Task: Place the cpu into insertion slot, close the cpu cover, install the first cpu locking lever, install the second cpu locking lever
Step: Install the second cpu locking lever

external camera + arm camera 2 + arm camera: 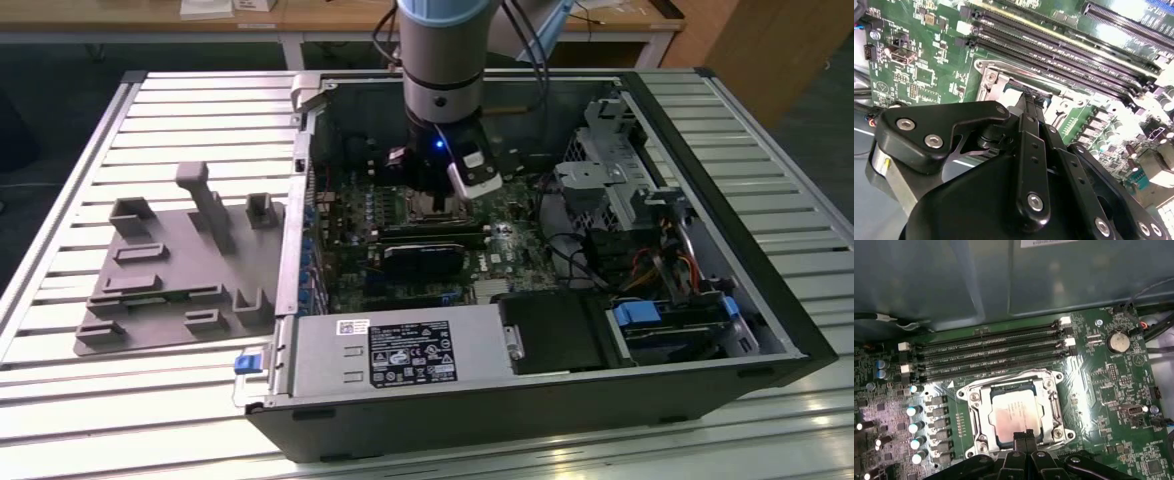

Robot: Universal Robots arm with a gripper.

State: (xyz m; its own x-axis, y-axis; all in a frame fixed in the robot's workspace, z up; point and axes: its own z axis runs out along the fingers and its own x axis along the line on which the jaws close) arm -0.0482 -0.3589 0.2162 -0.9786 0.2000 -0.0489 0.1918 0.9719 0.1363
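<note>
The cpu (1015,415), a square chip with a silver-grey top, lies flat in the insertion slot (975,449) on the green motherboard. The cpu cover (977,410), a silver frame plate, lies down around the chip with the chip's top showing through its cut-out. My gripper (1024,436) hangs just above the socket's edge, its two black fingers pressed together, shut with nothing between them. In the second wrist view the gripper (1029,98) points down at the chip's edge. In the exterior view the gripper (434,207) is low inside the open computer case.
Memory slots (989,347) run beside the socket, with a row of capacitors (914,427) on another side and a coin battery (1117,341) farther off. A black card (424,262), a power supply (387,355) and a drive cage (614,170) crowd the case. A grey fixture (174,270) lies outside.
</note>
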